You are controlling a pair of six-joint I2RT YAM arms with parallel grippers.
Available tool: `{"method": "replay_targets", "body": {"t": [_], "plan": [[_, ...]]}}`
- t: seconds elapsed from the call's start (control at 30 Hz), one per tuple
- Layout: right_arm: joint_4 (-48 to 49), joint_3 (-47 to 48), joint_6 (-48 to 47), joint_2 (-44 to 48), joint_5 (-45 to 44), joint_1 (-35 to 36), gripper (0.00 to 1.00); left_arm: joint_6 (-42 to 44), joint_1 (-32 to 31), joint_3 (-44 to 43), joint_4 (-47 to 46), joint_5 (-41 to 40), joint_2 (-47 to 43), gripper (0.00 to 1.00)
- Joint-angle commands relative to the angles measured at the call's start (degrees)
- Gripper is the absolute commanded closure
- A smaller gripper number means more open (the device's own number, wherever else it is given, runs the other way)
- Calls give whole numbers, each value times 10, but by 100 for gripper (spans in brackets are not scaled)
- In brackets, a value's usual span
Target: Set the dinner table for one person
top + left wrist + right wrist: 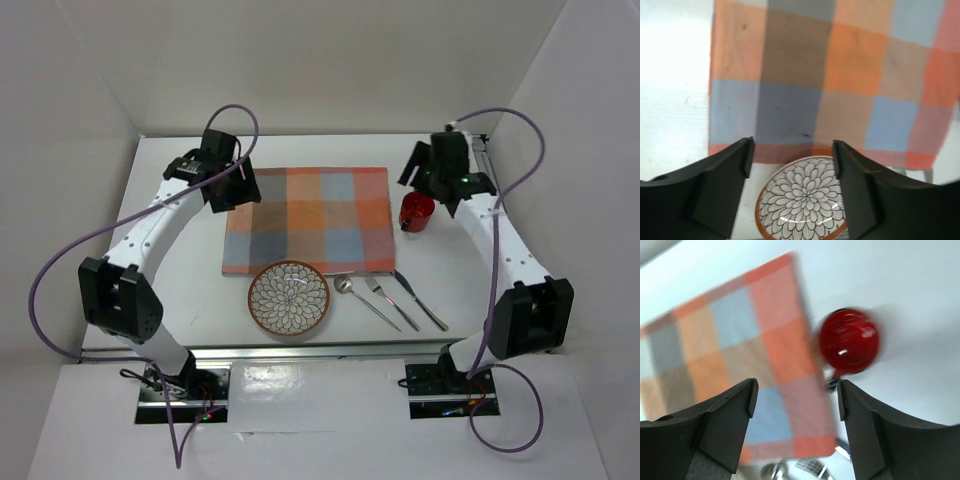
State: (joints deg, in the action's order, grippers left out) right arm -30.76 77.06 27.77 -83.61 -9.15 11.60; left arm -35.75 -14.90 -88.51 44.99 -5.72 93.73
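Note:
The white dinner table (180, 290) carries a checked orange, blue and grey placemat (310, 220) in the middle. A flower-patterned plate (289, 298) with an orange rim sits just in front of the placemat. A spoon (362, 298), fork (390, 300) and knife (420, 299) lie side by side right of the plate. A red cup (417, 211) stands right of the placemat. My left gripper (238, 192) is open and empty over the placemat's left edge (790, 90). My right gripper (418, 172) is open and empty above the cup (849, 342).
White walls enclose the table on the left, back and right. A silver metal rail (320, 352) runs along the near edge, by the arm bases. Purple cables loop from both arms.

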Motion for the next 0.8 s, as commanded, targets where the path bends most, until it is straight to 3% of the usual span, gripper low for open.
{"method": "replay_targets", "body": {"t": [0.0, 0.17, 0.53, 0.67, 0.77], "plan": [[-41, -9, 12, -14, 20, -75, 22, 12, -16, 18, -38, 30, -57, 17], [-55, -2, 7, -76, 45, -126, 19, 32, -29, 65, -112, 115, -80, 19], [-11, 3, 7, -171, 63, -153, 28, 56, -79, 28, -90, 85, -40, 19], [6, -17, 19, -190, 63, -153, 40, 56, -79, 28, -85, 85, -29, 21], [11, -25, 25, -184, 49, -153, 59, 56, -79, 28, -85, 85, -29, 25]]}}
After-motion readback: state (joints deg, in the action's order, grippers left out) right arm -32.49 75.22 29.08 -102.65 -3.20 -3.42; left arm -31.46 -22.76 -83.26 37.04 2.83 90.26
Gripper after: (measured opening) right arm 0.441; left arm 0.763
